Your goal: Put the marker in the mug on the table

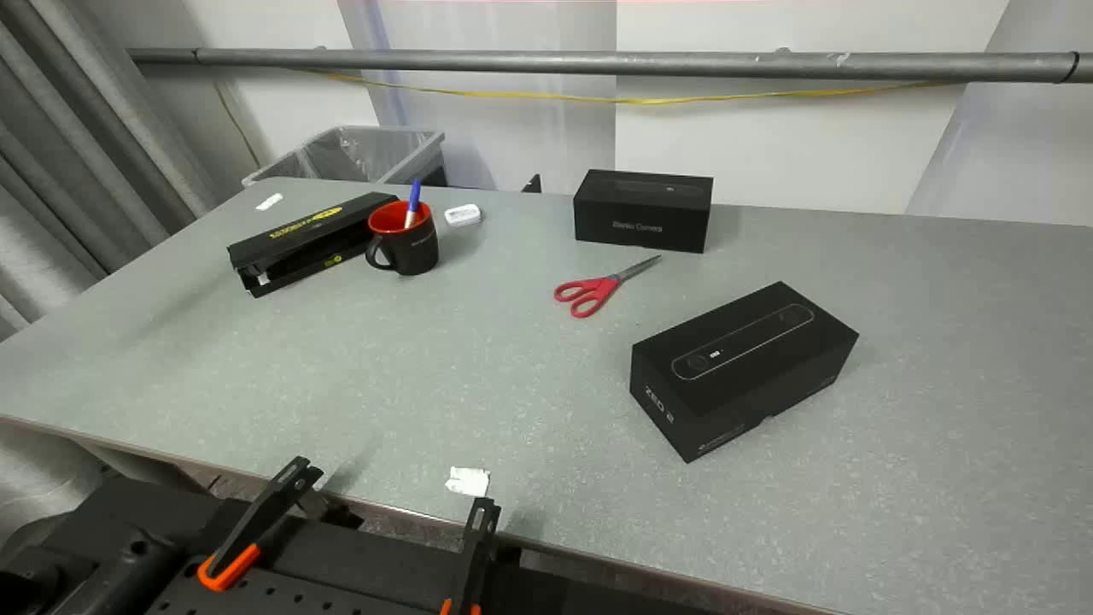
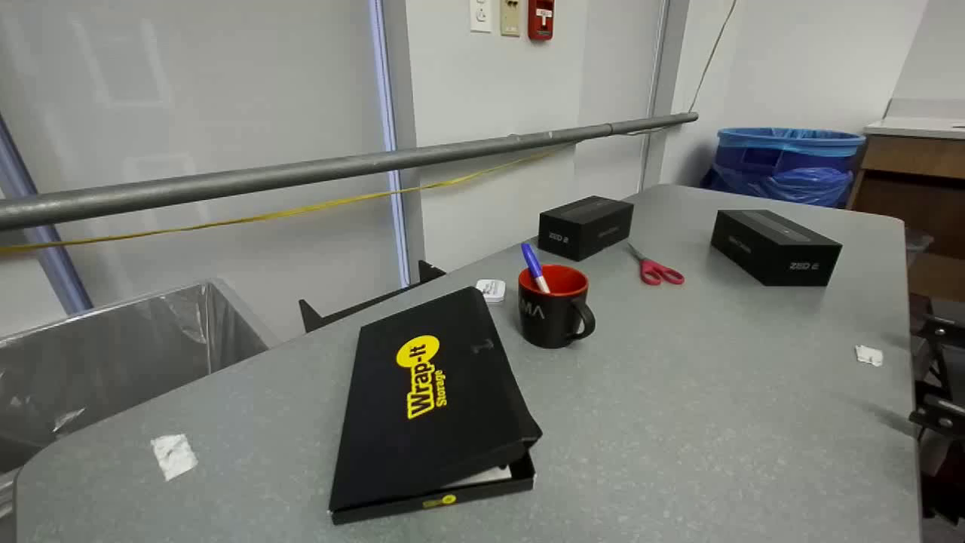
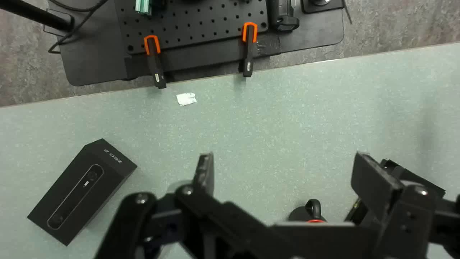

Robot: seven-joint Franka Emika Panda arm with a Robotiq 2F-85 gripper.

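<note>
The marker stands tilted inside the mug, its blue end (image 1: 414, 196) sticking up above the rim in both exterior views (image 2: 532, 264). The mug, black outside and red inside, stands upright on the grey speckled table (image 1: 410, 367) in both exterior views (image 1: 416, 250) (image 2: 544, 320). In the wrist view the mug's handle side (image 3: 301, 213) shows low in the picture; the rest of the mug and the marker are hidden behind the gripper. My gripper (image 3: 283, 169) is open and empty, high above the table with its fingers wide apart. It is out of both exterior views.
A black Wrap-It box (image 2: 430, 407) lies beside the mug. A small white case (image 1: 463, 215) is behind it. Red-handled scissors (image 1: 587, 293) and two black camera boxes (image 1: 743, 367) (image 1: 642, 209) are farther along. A grey bin (image 1: 435, 145) stands beyond the table edge.
</note>
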